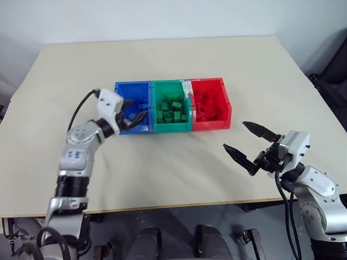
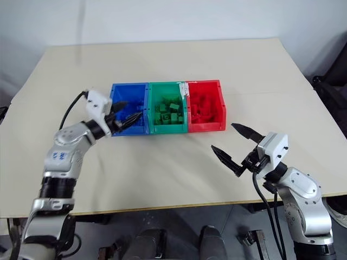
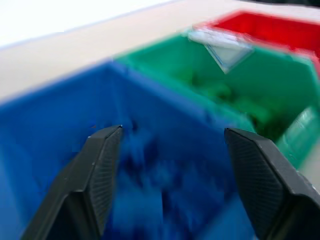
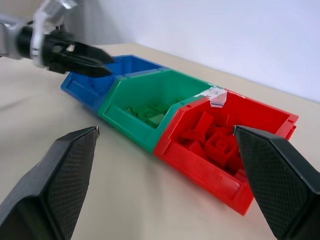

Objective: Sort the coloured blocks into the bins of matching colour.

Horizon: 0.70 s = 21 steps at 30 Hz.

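Observation:
Three bins stand in a row mid-table: the blue bin (image 1: 127,91), the green bin (image 1: 169,86) and the red bin (image 1: 210,84). Blue blocks (image 1: 143,103) lie inside the blue bin; in the left wrist view they are a blurred blue heap (image 3: 150,180). My left gripper (image 1: 140,107) hangs over the blue bin's front half, pointing into it. It is open, and its fingers (image 3: 97,170) have nothing between them. My right gripper (image 1: 234,135) hovers above the bare table in front of the red bin, open and empty.
Green bricks (image 1: 171,111) fill the green bin and red bricks (image 1: 209,108) the red one. A strip of clear tape (image 4: 216,95) sits on the rim between those two. The beige table (image 1: 162,168) is bare around the bins, and its front edge runs just below my arms.

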### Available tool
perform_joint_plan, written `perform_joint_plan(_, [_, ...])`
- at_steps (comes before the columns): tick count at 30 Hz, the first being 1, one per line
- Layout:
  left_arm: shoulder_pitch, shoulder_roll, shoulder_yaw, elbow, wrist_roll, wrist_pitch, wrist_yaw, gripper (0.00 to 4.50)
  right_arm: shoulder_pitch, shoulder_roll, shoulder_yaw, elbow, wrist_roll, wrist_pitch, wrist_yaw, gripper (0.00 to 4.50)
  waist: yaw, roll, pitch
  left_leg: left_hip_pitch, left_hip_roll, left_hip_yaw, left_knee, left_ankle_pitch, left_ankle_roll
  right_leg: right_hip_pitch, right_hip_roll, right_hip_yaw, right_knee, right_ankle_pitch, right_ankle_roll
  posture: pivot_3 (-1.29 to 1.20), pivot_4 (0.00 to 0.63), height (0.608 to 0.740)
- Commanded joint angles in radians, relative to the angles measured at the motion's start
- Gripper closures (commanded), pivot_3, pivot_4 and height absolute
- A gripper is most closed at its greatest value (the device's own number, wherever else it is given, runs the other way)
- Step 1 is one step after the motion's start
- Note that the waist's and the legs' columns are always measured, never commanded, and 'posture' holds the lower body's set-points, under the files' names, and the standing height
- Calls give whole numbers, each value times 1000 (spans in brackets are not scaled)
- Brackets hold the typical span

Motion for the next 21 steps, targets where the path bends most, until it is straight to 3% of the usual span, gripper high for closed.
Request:
perform_joint_plan(1, [128, 90, 107, -105, -72, -96, -136, 1216, -26, -30, 1, 34, 8, -34, 80, 0, -3, 0, 0, 0, 0, 0, 0, 0, 0, 0, 0, 0, 0, 0, 0, 0, 150, 740])
perform_joint_plan(6, [414, 205, 254, -225, -165, -145, -311, 1216, -77, -71, 42, 146, -15, -80, 224, 0, -5, 0, 0, 1, 3, 0, -1, 0, 0, 0, -1, 0, -1, 0, 0, 0, 150, 740])
perform_joint_plan(11, [621, 214, 345, -292, -144, -180, -300, 1216, -130, -92, 58, 246, -20, -109, 322, 0, 7, 0, 0, 1, 3, -1, 0, -1, 2, 2, -3, 0, -4, 0, 0, 0, 150, 740])
perform_joint_plan(15, [660, 170, 337, -283, -96, -278, -251, 1216, -171, -96, 75, 327, -40, -147, 384, 0, 20, 0, 0, 1, 3, 0, 1, -1, 2, 2, -3, 0, -5, 0, 0, 0, 150, 740])
perform_joint_plan(21, [608, 137, 287, -298, -98, -265, -185, 1216, -195, -95, 64, 394, -53, -178, 412, 0, 21, 0, 0, 1, 3, 0, 1, -1, 2, 2, -2, 0, -3, 0, 0, 0, 150, 740])
